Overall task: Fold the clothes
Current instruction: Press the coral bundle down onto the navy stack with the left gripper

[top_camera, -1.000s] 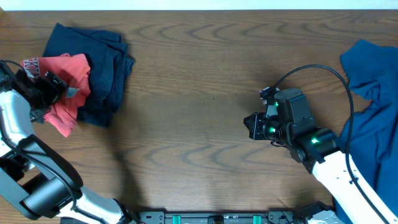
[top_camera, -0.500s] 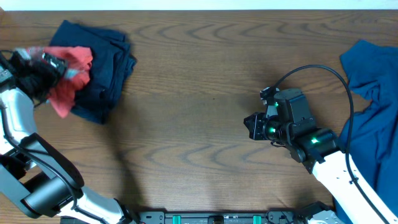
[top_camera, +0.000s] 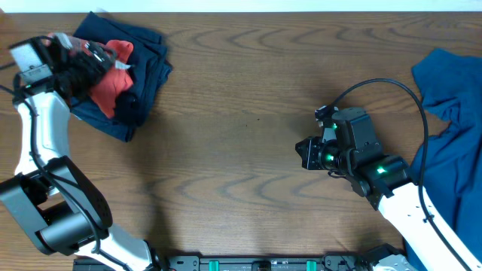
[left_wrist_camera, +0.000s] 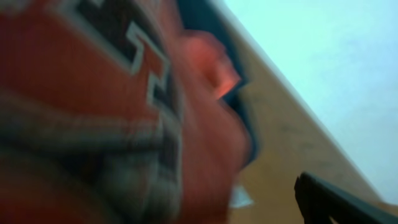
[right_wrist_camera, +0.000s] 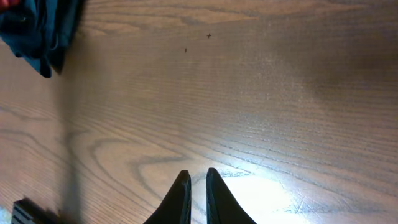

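Here, the soft, light red shirt, bunched on the navy garment far left, is touched by the left gripper, spread wide, no hold discernible; a hem is judged best grasped; the right gripper is closed, empty.

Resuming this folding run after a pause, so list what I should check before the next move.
1. Coral-red cotton T-shirt lies on the dark navy garment: ok.
2. Red shirt spread flat: not ok, bunched.
3. Left hand gripping the shirt: not ok, wide open.
4. Right hand shut and empty above the wooden table: ok.
5. Bright blue cloth garment folded: not ok, crumpled at the table's right edge.
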Motion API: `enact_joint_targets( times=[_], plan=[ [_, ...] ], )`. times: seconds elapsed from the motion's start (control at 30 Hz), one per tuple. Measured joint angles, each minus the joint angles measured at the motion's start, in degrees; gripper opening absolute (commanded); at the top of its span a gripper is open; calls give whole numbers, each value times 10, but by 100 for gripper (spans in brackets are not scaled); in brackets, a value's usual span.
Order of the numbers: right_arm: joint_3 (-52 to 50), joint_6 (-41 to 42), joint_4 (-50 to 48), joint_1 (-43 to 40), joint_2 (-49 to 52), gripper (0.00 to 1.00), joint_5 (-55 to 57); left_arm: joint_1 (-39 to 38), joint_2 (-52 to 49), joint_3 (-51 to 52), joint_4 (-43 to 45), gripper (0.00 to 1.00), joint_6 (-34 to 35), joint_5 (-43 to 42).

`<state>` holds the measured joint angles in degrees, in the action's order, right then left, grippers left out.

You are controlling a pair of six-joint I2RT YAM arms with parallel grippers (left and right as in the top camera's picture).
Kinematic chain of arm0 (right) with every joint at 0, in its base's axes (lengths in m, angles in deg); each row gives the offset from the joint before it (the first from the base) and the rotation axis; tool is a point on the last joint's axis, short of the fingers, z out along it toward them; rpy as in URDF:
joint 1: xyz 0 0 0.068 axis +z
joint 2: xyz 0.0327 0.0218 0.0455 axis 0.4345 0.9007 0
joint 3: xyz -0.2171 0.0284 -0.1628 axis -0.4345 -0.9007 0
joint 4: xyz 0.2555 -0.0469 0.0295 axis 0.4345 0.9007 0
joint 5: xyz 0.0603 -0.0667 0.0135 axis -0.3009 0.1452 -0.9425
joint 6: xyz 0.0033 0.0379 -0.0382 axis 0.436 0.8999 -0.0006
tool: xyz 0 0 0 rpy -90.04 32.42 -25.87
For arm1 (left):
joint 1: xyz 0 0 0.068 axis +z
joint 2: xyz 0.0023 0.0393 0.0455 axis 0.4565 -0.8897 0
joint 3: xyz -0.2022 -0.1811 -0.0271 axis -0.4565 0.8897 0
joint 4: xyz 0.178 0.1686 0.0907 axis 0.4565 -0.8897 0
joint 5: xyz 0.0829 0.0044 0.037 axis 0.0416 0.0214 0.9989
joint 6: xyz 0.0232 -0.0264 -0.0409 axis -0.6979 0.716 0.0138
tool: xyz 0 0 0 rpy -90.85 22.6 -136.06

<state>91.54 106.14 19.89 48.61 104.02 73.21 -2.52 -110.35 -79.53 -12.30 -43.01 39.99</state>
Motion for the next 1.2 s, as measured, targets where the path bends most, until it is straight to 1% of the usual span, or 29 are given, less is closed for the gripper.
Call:
enact_joint_targets(
  times=[0.1, 0.2, 0.27, 0.33, 0.47, 0.53, 0.6, 0.7, 0.8, 0.9, 1.0, 1.07, 1.2],
  plan=[
    [0, 0, 0, 0, 0, 9, 0, 0, 0, 0, -65, 98, -2, 77],
    [0, 0, 1, 0, 0, 9, 0, 2, 0, 0, -97, 98, -8, 145],
    [0, 0, 1, 0, 0, 9, 0, 1, 0, 0, -112, 98, -9, 175],
    [0, 0, 1, 0, 0, 9, 0, 0, 0, 0, -119, 98, -9, 184],
    [0, 0, 2, 0, 0, 9, 0, 1, 0, 0, -118, 98, -11, 160],
    [0, 0, 2, 0, 0, 9, 0, 1, 0, -1, -131, 98, -12, 159],
    [0, 0, 2, 0, 0, 9, 0, 1, 0, -7, -181, 98, -1, 177],
    [0, 0, 3, 0, 0, 9, 0, 1, 0, -38, -311, 98, 24, 242],
    [0, 0, 4, 0, 0, 9, 0, 1, -1, -96, -413, 98, 39, 295],
    [0, 0, 4, 0, 0, 9, 0, 1, -2, -171, -474, 98, 45, 329],
    [0, 0, 4, 0, 0, 9, 0, 1, 0, -218, -487, 98, 48, 336],
    [0, 0, 4, 0, 0, 9, 0, 1, 1, -226, -490, 98, 45, 323],
    [0, 0, 8, 0, 0, 9, 0, 1, 0, -225, -484, 98, 35, 254]
  ],
)
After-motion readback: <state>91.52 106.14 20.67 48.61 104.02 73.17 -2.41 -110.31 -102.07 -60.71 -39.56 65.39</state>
